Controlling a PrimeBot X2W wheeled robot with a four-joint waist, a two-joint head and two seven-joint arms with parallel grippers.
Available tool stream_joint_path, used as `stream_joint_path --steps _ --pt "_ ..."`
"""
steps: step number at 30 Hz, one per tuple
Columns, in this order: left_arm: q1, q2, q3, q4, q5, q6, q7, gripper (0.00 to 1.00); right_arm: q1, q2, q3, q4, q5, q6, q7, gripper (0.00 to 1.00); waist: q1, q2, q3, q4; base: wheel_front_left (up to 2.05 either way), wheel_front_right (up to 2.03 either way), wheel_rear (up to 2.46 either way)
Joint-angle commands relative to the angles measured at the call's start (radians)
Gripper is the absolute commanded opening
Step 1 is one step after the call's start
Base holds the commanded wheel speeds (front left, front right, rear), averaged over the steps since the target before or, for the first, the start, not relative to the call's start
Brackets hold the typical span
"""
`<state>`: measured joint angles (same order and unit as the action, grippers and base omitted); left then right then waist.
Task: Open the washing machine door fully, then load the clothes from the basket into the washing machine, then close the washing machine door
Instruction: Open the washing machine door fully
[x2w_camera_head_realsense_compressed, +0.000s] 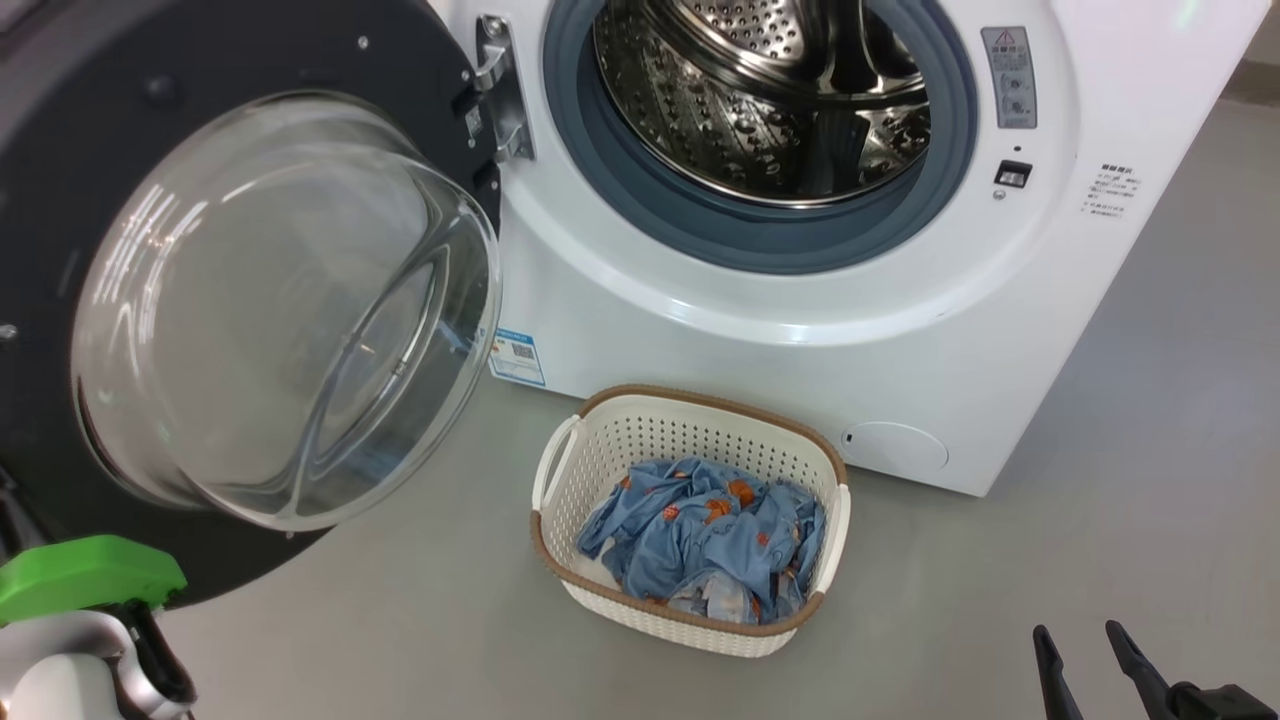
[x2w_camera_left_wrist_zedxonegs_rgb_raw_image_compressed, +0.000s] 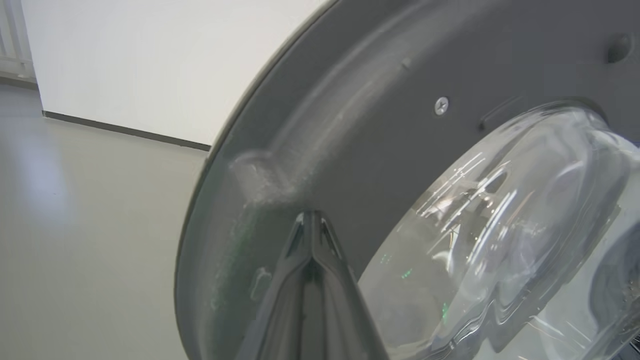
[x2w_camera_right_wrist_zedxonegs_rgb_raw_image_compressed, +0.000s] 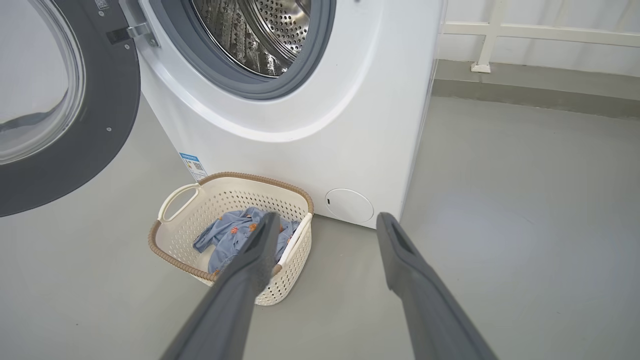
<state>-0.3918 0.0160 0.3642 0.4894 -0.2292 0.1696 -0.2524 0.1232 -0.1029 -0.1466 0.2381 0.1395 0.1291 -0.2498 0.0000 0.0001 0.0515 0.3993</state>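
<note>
We see the washing machine (x2w_camera_head_realsense_compressed: 800, 330) with its washing machine door (x2w_camera_head_realsense_compressed: 300, 50) standing wide open at nine o'clock of the drum (x2w_camera_head_realsense_compressed: 760, 110), hung on a metal hinge (x2w_camera_head_realsense_compressed: 500, 90) and turning its bulging glass window (x2w_camera_head_realsense_compressed: 280, 310) toward us. The grey-blue gasket (x2w_camera_head_realsense_compressed: 700, 220) rings the steel drum. At six o'clock of the opening, the basket (x2w_camera_head_realsense_compressed: 640, 430) sits on the grey floor (x2w_camera_head_realsense_compressed: 1100, 500) just in front of the washer, between the blue sticker (x2w_camera_head_realsense_compressed: 517, 357) at its ten o'clock and the round flap (x2w_camera_head_realsense_compressed: 893, 447) at its two o'clock. The clothes (x2w_camera_head_realsense_compressed: 700, 540) lie crumpled inside the basket. Our left gripper (x2w_camera_left_wrist_zedxonegs_rgb_raw_image_compressed: 311, 217) has its fingers pressed together on nothing, the tips pointed at the dark inner face of the door beside the glass; we cannot tell whether they touch it. Our right gripper (x2w_camera_head_realsense_compressed: 1078, 635) shows at four o'clock of the basket, fingers spread apart and empty, well clear of the rim.
</note>
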Motion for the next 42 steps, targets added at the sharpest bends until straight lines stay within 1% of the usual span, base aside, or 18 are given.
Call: stream_joint_path --steps 1,3,4,5,7,8,9,10,11,12,13,16,20,25,29,36,39,42 --pt "0.014 0.035 0.023 -0.065 -0.014 -0.011 -0.009 0.0 -0.002 -0.007 0.02 -0.016 0.02 0.002 -0.012 1.0 0.0 -0.0001 -0.02 0.0 0.0 0.0 0.0" --pt "0.038 0.035 -0.005 -0.099 -0.049 -0.005 -0.009 0.0 0.0 -0.003 0.022 -0.014 0.021 0.002 -0.012 1.0 0.0 -0.0001 -0.032 -0.001 0.0 0.0 0.0" --pt "0.052 0.035 -0.022 -0.12 -0.065 0.0 -0.009 0.03 0.002 0.0 0.023 -0.014 0.021 0.002 -0.012 1.0 0.0 -0.0001 -0.038 -0.002 0.0 0.0 0.0" --pt "0.052 0.035 -0.022 -0.12 -0.065 0.0 -0.009 0.03 0.002 0.0 0.023 -0.014 0.021 0.002 -0.012 1.0 0.0 -0.0001 -0.038 -0.002 0.0 0.0 0.0" --pt "0.08 0.035 -0.059 -0.174 -0.091 0.015 -0.009 0.15 0.004 0.006 0.024 -0.014 0.022 0.002 -0.012 1.0 0.0 -0.0001 -0.046 -0.003 0.0 0.0 0.0" --pt "0.094 0.035 -0.077 -0.202 -0.104 0.022 -0.009 0.27 0.005 0.008 0.025 -0.014 0.021 0.002 -0.012 1.0 0.0 -0.0001 -0.05 -0.004 0.0 0.0 0.0" --pt "0.109 0.035 -0.095 -0.233 -0.115 0.031 -0.009 0.35 0.005 0.01 0.027 -0.013 0.021 0.002 -0.012 1.0 0.0 -0.0001 -0.053 -0.006 0.0 0.0 0.0" --pt "0.14 0.034 -0.13 -0.299 -0.133 0.055 -0.009 0.47 0.005 0.013 0.03 -0.014 0.021 0.002 -0.012 1.0 0.0 -0.0001 -0.058 -0.01 0.0 0.0 0.0" --pt "0.156 0.034 -0.146 -0.332 -0.139 0.067 -0.009 0.63 0.004 0.014 0.034 -0.014 0.02 0.002 -0.012 1.0 0.0 -0.0001 -0.06 -0.015 0.0 0.0 0.0" --pt "0.172 0.034 -0.16 -0.364 -0.143 0.077 -0.009 0.94 0.003 0.015 0.037 -0.014 0.02 0.002 -0.012 1.0 0.0 -0.0001 -0.061 -0.021 0.0 0.0 0.0" --pt "0.186 0.034 -0.175 -0.393 -0.145 0.086 -0.009 1.0 0.002 0.015 0.037 -0.016 0.02 0.002 -0.012 1.0 0.0 -0.0001 -0.061 -0.027 0.0 0.0 0.0" --pt "0.229 0.034 -0.223 -0.466 -0.143 0.1 -0.009 1.0 0.0 0.015 0.041 -0.02 0.02 0.002 -0.012 1.0 0.0 -0.0001 -0.061 -0.05 0.0 0.0 0.0" --pt "0.274 0.034 -0.283 -0.535 -0.143 0.097 -0.009 1.0 -0.003 0.015 0.041 -0.026 0.018 0.002 -0.012 1.0 0.0 -0.0001 -0.064 -0.092 0.0 0.0 0.0" --pt "0.311 0.034 -0.359 -0.554 -0.133 0.048 -0.009 1.0 -0.014 0.011 0.052 -0.029 0.017 0.002 -0.012 1.0 0.0 -0.0001 -0.069 -0.161 0.0 0.0 0.0" --pt "0.332 0.034 -0.393 -0.506 -0.126 -0.002 -0.009 1.0 -0.027 0.01 0.064 -0.031 0.021 0.002 -0.012 1.0 0.0 -0.0001 -0.071 -0.219 0.0 0.0 0.0" --pt "0.365 0.034 -0.407 -0.382 -0.092 -0.08 -0.009 1.0 -0.058 0.004 0.097 -0.036 0.023 0.002 -0.012 1.0 0.0 -0.0001 -0.068 -0.317 0.0 0.0 0.0" --pt "0.377 0.035 -0.414 -0.339 -0.057 -0.113 -0.009 1.0 -0.063 0.004 0.1 -0.038 0.025 0.002 -0.012 1.0 0.0 -0.0001 -0.065 -0.346 0.0 0.0 0.0" --pt "0.385 0.035 -0.409 -0.311 -0.032 -0.133 -0.009 1.0 -0.063 0.005 0.098 -0.038 0.026 0.002 -0.012 1.0 0.0 -0.0001 -0.063 -0.362 0.0 0.0 0.0"
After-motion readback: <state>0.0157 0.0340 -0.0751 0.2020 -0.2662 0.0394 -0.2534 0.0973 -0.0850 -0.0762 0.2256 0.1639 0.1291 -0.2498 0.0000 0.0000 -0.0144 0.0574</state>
